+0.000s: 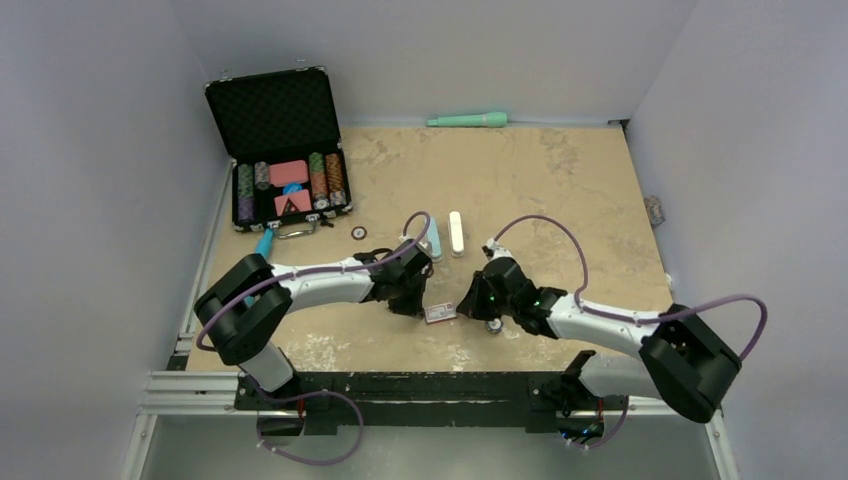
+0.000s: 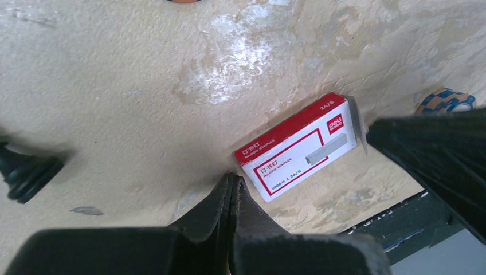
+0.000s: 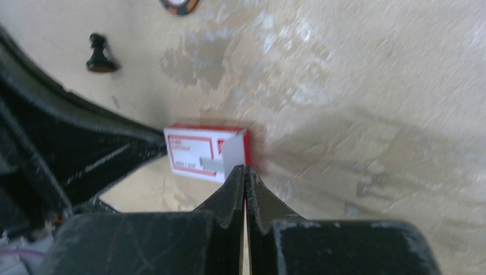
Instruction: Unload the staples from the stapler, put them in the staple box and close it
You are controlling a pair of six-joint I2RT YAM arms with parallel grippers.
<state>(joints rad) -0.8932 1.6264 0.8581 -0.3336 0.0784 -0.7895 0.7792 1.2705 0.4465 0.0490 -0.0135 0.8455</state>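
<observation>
The left tool (image 2: 232,186), pressed together, has its tip at the left corner of the staple box (image 2: 298,150), which lies flat on the surface (image 2: 114,86). The right tool (image 3: 245,175), pressed together too, meets the box's right end. Beyond the box lie a blue bar (image 1: 433,240) and a white bar (image 1: 456,233).

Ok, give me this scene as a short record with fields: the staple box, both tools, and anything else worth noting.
box: red and white, flat on the table, end flap open
left tool: shut, tips at one corner of the box
right tool: shut, tips at the flap end; cannot tell if it pinches the flap
layout: box lies between the two tools
case: open, far left, chips inside
</observation>
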